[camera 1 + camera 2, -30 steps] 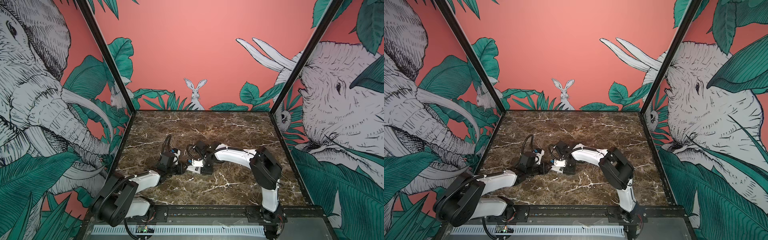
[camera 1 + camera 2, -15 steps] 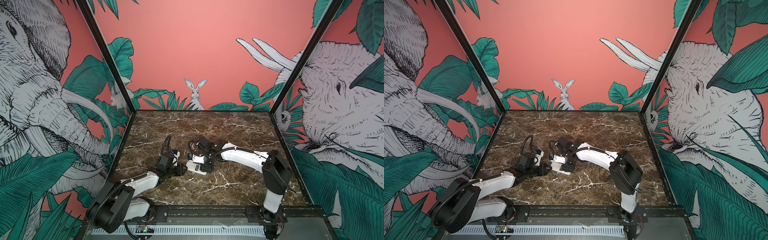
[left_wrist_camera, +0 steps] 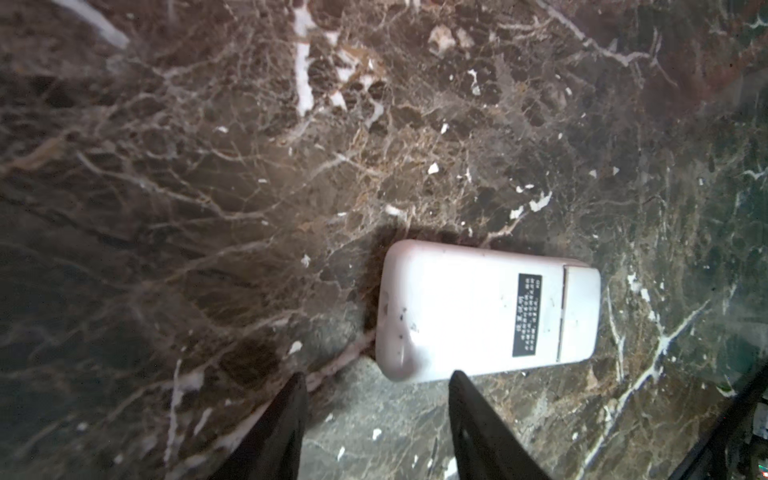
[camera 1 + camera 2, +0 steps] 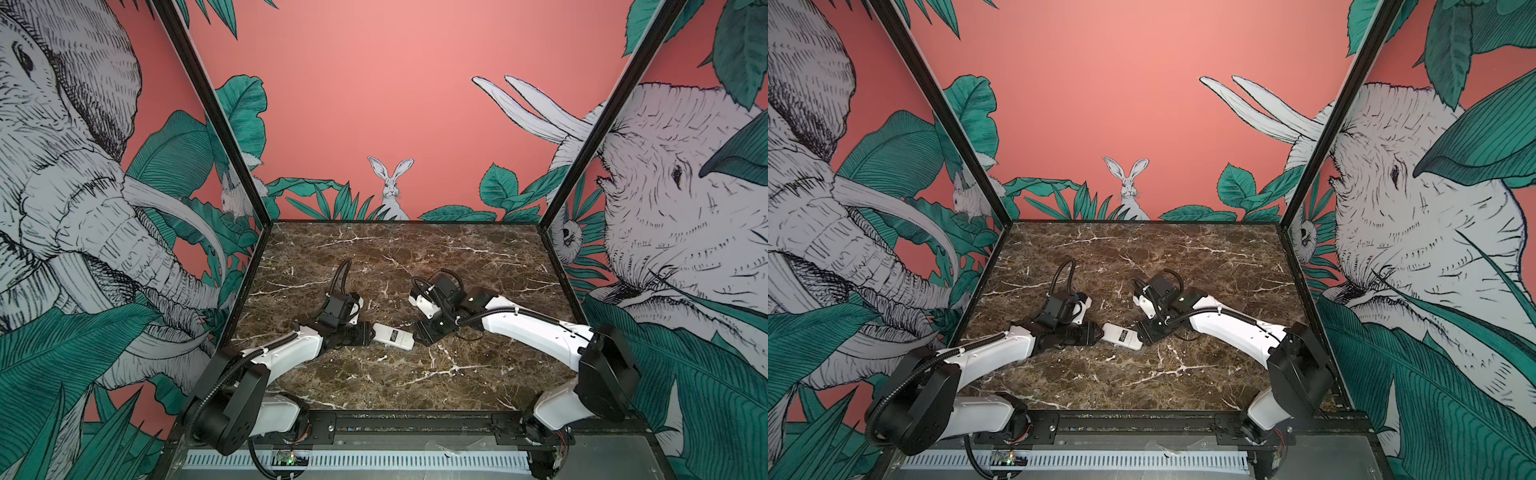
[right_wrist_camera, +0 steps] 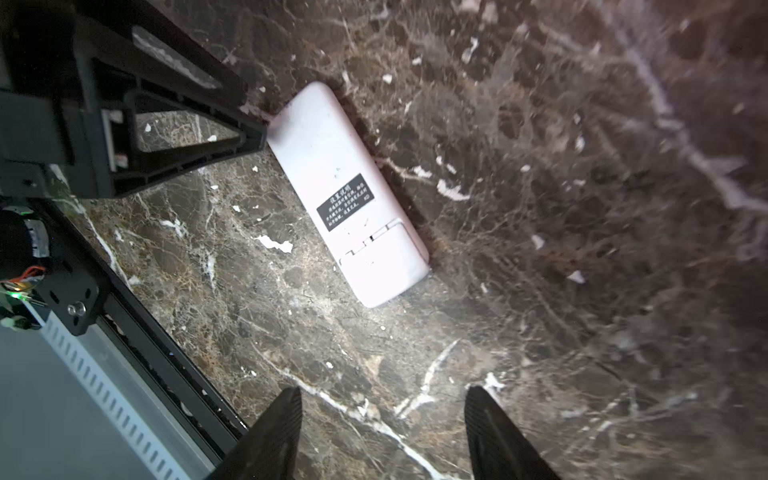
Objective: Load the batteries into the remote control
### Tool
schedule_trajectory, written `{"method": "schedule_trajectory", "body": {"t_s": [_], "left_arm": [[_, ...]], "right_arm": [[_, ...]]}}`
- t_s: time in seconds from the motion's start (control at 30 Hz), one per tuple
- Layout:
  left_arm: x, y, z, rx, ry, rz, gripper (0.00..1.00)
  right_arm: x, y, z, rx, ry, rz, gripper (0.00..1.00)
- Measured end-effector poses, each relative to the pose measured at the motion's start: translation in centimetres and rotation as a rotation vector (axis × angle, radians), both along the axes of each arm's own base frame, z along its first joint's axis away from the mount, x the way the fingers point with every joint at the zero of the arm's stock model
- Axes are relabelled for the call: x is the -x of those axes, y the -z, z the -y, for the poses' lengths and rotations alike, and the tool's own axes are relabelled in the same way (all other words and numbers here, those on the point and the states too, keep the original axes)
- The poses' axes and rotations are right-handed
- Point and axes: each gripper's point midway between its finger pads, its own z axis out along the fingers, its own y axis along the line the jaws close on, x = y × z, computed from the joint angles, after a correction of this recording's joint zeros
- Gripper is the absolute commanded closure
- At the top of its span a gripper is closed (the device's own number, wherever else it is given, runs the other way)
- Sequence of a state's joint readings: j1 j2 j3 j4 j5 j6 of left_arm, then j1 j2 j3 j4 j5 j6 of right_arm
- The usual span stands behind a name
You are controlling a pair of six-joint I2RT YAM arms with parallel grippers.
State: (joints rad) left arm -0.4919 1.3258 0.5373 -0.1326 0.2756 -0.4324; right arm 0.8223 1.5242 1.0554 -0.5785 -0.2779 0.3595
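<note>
Left fingers are spread with nothing between them. The remote control lies flat on the worktop just past their tips, and one tip looks to be touching its rounded end. The right fingers are parted and empty too, with the remote a little way ahead of them. In both top views it sits between the two sets of fingers, close to each.

What I'd worry about: that left tip is right against a light plastic thing lying on polished stone. Any forward creep probably shoves or spins it toward the right fingers instead of gripping it. The battery cover is at the end nearer the right fingers, so a bump from that side could slide it loose if it isn't latched. And if both sets press in at once, the remote could pop up off the worktop.

Stuff I can't make out:
- The batteries don't show in any view — inside the remote or somewhere out of shot, no telling.
- The remote is label side up, so its front is hidden underneath.
- The seam doesn't tell me whether the cover is clicked home.
- In the top views the arm bodies cover the fingertips, so contact is hard to judge there.
- The right fingers are cut off by the frame edge in their own wrist view — and the stone beyond the remote is smeared.
</note>
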Motion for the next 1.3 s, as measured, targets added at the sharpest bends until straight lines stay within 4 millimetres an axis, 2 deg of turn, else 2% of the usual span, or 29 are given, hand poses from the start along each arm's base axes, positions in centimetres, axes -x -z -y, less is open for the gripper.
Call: {"method": "schedule_trajectory", "body": {"t_s": [0.13, 0.37, 0.6, 0.7, 0.97, 1.3], "left_arm": [[-0.4, 0.6, -0.1, -0.025, 0.014, -0.017, 0.44], [-0.9, 0.6, 0.1, -0.030, 0.032, -0.009, 0.45], [-1.3, 0.6, 0.8, -0.006, 0.051, 0.004, 0.48], [-1.3, 0.6, 1.0, 0.005, 0.058, 0.004, 0.49], [-1.4, 0.6, 1.7, 0.041, 0.078, 0.000, 0.53], [-1.1, 0.6, 2.3, 0.079, 0.100, 0.000, 0.54]], "right_arm": [[0.3, 1.1, -0.4, -0.045, 0.101, -0.070, 0.40], [-0.9, 2.2, -2.2, -0.139, 0.243, -0.118, 0.41], [-1.5, 3.3, -1.9, -0.139, 0.336, -0.145, 0.44], [-2.0, 3.6, -1.9, -0.140, 0.361, -0.148, 0.45], [-2.1, 6.1, -1.8, -0.096, 0.394, -0.193, 0.50], [-1.9, 7.1, -1.8, -0.081, 0.402, -0.216, 0.58]]}}
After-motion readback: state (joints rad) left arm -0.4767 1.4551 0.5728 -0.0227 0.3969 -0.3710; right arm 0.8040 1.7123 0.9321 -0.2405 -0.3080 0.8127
